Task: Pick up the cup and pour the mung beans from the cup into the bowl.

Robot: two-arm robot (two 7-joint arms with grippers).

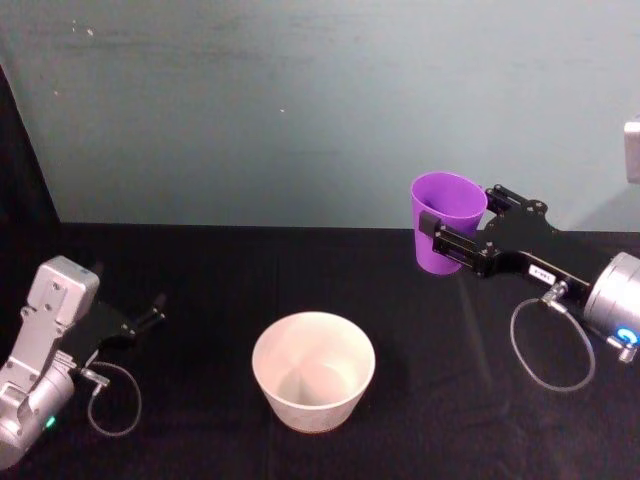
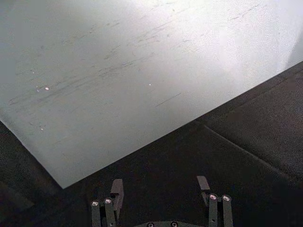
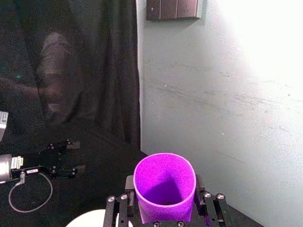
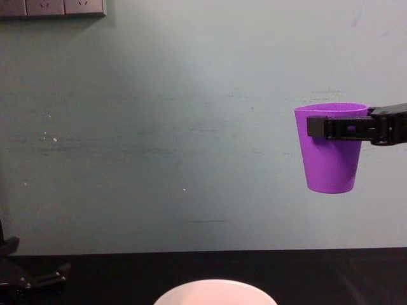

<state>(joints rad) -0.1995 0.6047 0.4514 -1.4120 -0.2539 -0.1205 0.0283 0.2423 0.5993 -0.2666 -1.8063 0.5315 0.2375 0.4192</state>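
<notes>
Right gripper (image 1: pixel 455 232) clamps the upright cup (image 1: pixel 445 200) in the air, up and right of the bowl (image 1: pixel 313 316), left gripper (image 2: pixel 161 194) parked open well left of the bowl; risk: tipping before the cup is over the bowl would spill beans beside the bowl.

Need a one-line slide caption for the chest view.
Right gripper holds the cup upright in the air, above and right of the bowl; left gripper parked low at left.
</notes>
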